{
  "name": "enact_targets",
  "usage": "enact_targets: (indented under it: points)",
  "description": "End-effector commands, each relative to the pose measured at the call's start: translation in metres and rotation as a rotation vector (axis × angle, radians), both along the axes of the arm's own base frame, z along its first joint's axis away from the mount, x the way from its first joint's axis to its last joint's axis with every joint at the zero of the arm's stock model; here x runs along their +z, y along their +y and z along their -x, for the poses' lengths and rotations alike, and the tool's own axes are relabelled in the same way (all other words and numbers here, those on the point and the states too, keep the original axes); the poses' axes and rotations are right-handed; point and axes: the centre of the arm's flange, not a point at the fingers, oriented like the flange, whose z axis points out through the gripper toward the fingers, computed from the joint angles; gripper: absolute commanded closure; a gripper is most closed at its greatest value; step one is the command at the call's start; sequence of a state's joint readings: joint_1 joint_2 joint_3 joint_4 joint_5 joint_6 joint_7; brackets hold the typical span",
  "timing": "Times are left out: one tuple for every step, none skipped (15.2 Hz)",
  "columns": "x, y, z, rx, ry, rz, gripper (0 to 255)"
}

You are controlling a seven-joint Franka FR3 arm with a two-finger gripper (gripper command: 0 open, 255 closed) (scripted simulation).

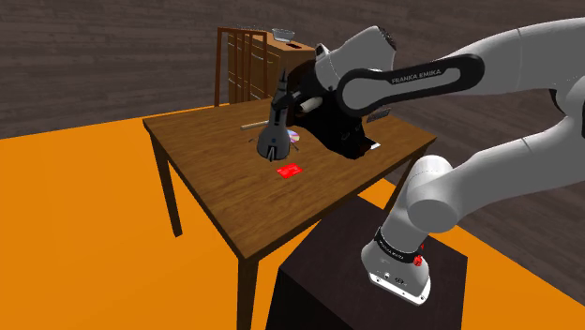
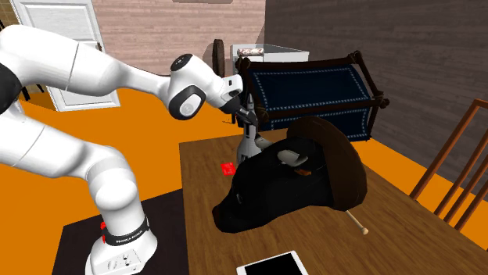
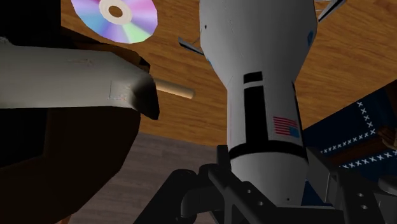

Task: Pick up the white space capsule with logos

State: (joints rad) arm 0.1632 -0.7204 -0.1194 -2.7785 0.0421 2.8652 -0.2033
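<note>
Well, nearest me the dark box stand [image 1: 309,291] carries the white arm [image 1: 497,173], which bends out over the brown wooden table [image 1: 216,183] and points its hand downward. A small flat red card [image 1: 292,171] lies on the boards just short of the work.

Then comes the white rocket-shaped space capsule [image 3: 261,63], black-banded with a little flag on its side. It stands upright on the table on its broad finned base, slim end up (which I take to be why the arm approaches from overhead). The black gripper [image 3: 280,184] sits about that slim upper part; whether it has closed on it or merely straddles it I cannot tell.

Just beside the capsule lies a big black bull's head [image 2: 270,195] on a brown rounded plaque [image 2: 348,168]. Its pale horn [image 3: 70,79] is close by, so a straight lift looks the safe course. A rainbow-sheened disc [image 3: 114,14] lies on the table near the capsule's base. Beyond stands a navy fabric crib in a dark wooden frame [image 2: 313,90].
</note>
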Motion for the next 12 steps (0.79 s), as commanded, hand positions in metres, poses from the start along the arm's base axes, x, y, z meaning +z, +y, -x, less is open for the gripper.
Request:
enact_targets:
  points:
    - [0.011,0.0,0.0,0.0,-0.002,0.0,255]
    - [0.017,0.0,0.0,0.0,-0.002,0.0,255]
    - [0.022,0.0,0.0,0.0,-0.002,0.0,255]
    - [0.027,0.0,0.0,0.0,-0.002,0.0,255]
    - [0.033,0.0,0.0,0.0,-0.002,0.0,255]
    - [0.038,0.0,0.0,0.0,-0.002,0.0,255]
    - [0.043,0.0,0.0,0.0,-0.002,0.0,255]
    - [0.048,0.0,0.0,0.0,-0.002,0.0,255]
    - [0.054,0.0,0.0,0.0,-0.002,0.0,255]
    - [0.059,0.0,0.0,0.0,-0.002,0.0,255]
    - [0.06,0.0,0.0,0.0,-0.002,0.0,255]
    - [0.06,0.0,0.0,0.0,-0.002,0.0,255]
